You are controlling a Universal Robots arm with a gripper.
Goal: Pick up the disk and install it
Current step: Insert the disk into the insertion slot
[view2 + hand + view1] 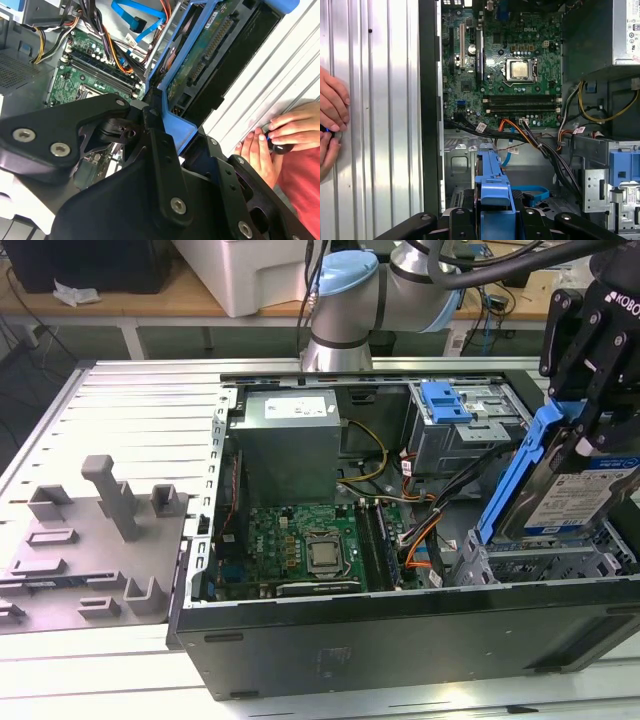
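Black linkage of the gripper [181, 137] sits closest in the second wrist view. Its jaws are clamped on the blue carrier end of the disk [207, 57], whose green circuit-board underside and connector edge face that camera. In the first wrist view the gripper [492, 222] holds the disk [490, 175] edge-on, with the blue frame running away from the lens toward the motherboard [510, 65].

In the exterior view the gripper [583, 425] hangs at the exterior view's right, over the open computer case [400, 645]. The disk [575, 495] is off the worktop [130, 405] and steeply tilted, with its white-and-blue label facing outward. Its lower end is down at the grey metal bay [540, 560] in the case's corner; whether it touches the bay I cannot tell. Beyond it stands the grey drive cage [455, 440] with a blue tab [445, 400] on top. Orange cables [420, 540] run between the bay and the motherboard, and the power supply [290, 435] lies at the far side of the case.

The case lies on its side on the ribbed metal worktop. On the exterior view's left, a grey fixture plate [100, 540] with upright blocks rests on the worktop, right beside the case. A person's hand [280, 132] rests on the ribbed surface well away from the case wall, its fingers closed round something small and dark that I cannot make out. The first wrist view shows the hand [331, 117] on the same surface.
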